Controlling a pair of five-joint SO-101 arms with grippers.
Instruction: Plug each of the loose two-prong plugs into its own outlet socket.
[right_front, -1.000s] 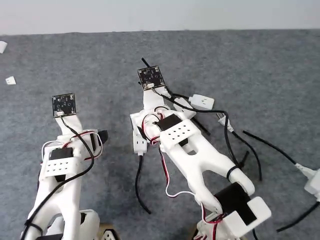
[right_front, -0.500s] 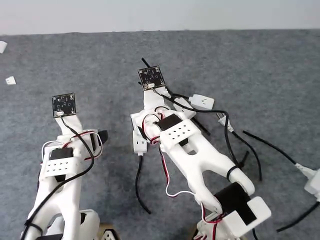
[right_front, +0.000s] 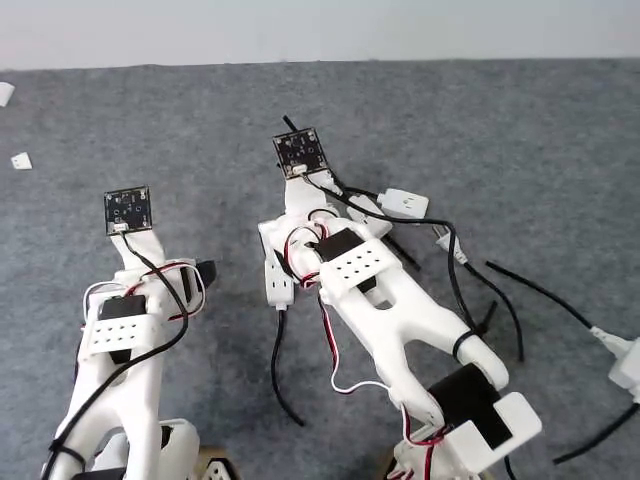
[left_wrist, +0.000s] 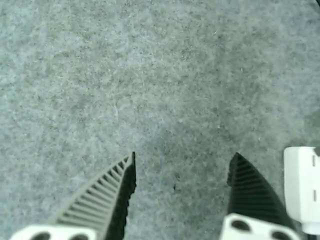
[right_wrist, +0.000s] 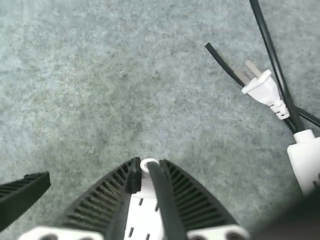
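My right gripper (right_wrist: 143, 166) is shut on a white plug at the far end of a white outlet socket (right_wrist: 145, 215). In the high view that socket (right_front: 278, 283) lies on the grey carpet under the middle arm, its black cord (right_front: 277, 375) trailing toward the near edge. A loose white two-prong plug (right_wrist: 262, 89) lies ahead on its black cable, beside a second white socket (right_wrist: 305, 162); from above they are the plug (right_front: 450, 246) and socket (right_front: 404, 203). My left gripper (left_wrist: 182, 162) hovers open over bare carpet, the first socket (left_wrist: 302, 187) just past one finger.
A third white socket (right_front: 626, 364) sits at the right edge with black cables (right_front: 510, 290) running to it. Two small white scraps (right_front: 20, 160) lie at the far left. The carpet's far side ends at a pale wall.
The right arm's wrist and the socket by it have shifted very slightly left. The left arm has stayed still.
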